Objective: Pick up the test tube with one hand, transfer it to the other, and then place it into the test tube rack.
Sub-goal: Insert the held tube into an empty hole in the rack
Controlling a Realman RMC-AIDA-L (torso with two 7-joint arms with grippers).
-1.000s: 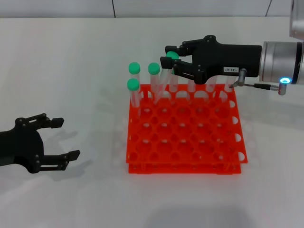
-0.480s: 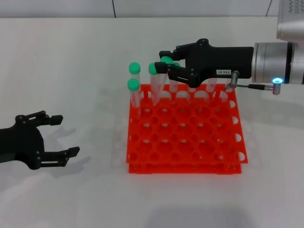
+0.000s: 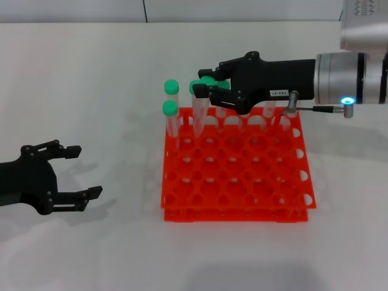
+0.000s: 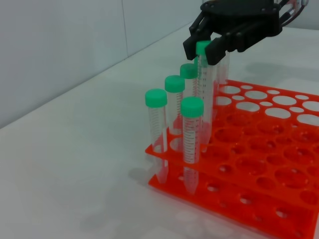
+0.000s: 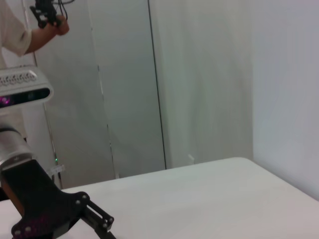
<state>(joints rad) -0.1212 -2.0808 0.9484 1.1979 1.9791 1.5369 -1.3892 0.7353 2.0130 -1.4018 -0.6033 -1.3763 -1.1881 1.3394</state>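
Glossy orange plastic rack; clear plastic tubes, matt green caps; matt black right pincer.

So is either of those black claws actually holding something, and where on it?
Yes. The right end effector grips a test tube just under its green cap, over the rack's back row. The left end effector holds nothing; it sits open beside the rack.

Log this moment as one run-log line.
phase: placing | right gripper: shut on test tube over test tube rack back row | left gripper: open, parked beside rack | handover: none
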